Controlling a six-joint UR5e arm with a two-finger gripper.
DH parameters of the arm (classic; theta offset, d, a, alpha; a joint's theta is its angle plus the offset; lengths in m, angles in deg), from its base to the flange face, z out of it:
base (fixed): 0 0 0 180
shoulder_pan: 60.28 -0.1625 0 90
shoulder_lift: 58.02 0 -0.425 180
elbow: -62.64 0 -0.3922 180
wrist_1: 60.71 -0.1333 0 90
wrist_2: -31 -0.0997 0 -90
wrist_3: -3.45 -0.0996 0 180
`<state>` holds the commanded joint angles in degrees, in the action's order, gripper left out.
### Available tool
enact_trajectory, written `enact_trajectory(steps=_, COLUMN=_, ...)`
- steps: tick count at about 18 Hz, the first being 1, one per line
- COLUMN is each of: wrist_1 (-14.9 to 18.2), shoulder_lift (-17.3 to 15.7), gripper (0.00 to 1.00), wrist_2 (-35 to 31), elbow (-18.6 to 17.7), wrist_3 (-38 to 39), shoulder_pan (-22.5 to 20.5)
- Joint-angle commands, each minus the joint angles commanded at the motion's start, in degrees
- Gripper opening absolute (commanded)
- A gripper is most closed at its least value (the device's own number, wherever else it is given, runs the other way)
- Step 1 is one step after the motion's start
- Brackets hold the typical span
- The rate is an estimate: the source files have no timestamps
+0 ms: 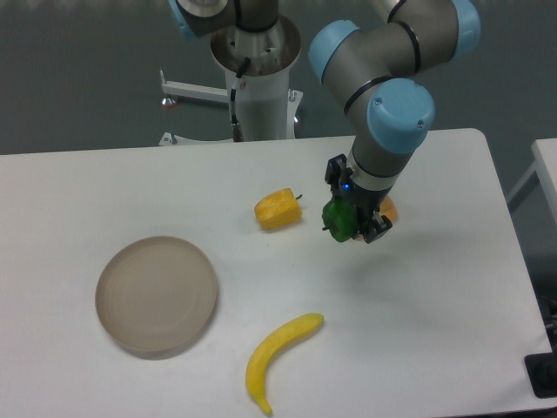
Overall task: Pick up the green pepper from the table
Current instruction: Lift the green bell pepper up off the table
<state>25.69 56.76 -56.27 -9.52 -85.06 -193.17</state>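
Observation:
The green pepper is a small dark green glossy lump held between the fingers of my gripper, lifted well above the white table; a faint shadow lies on the table below it. The gripper hangs from the arm's blue-capped wrist at the centre right and is shut on the pepper. The pepper's far side is hidden by the fingers.
A yellow pepper lies left of the gripper. An orange pepper peeks out behind the gripper. A beige plate sits front left and a banana near the front edge. The robot base stands at the back.

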Motion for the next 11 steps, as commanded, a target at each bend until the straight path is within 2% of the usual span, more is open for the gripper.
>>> enact_trajectory(steps=11, wrist_1=-1.14, shoulder_lift=0.26, gripper=0.08, wrist_2=0.00, elbow=0.09, wrist_3=-0.71, shoulder_pan=-0.35)
